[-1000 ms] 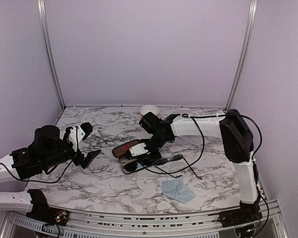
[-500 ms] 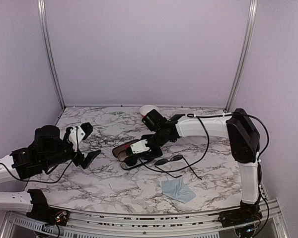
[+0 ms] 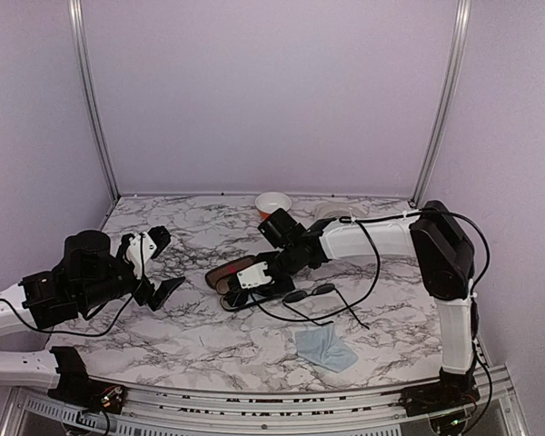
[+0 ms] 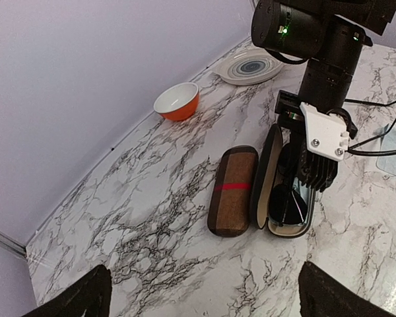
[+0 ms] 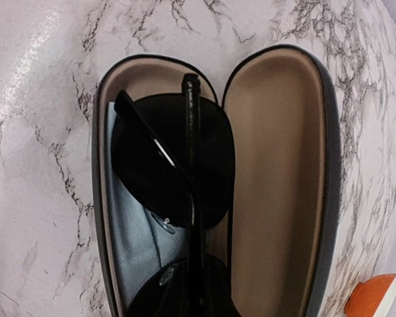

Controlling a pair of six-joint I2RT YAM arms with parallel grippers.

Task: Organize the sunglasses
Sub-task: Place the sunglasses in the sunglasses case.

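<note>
Marble surface (image 3: 191, 336) lies open around my left fingers (image 3: 167, 289), spread wide, holding nothing. Plaid case (image 4: 232, 191) sits just beside the open black case (image 4: 264, 173). My right fingers (image 4: 315, 173) are clenched inside it over a dark-lens pair (image 5: 165, 158); can't tell if gripping. Wire sunglasses (image 3: 310, 292) lie just right, on open surface.

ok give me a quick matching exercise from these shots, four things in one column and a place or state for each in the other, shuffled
Column A
1. plaid case
2. black case
3. orange bowl
4. blue cloth

Column B
a. open, with sunglasses lying inside
b. farthest back of the four
c. shut, right beside the open case
d. lying flat, closest to the front

Pairs: 1-c, 2-a, 3-b, 4-d
</note>
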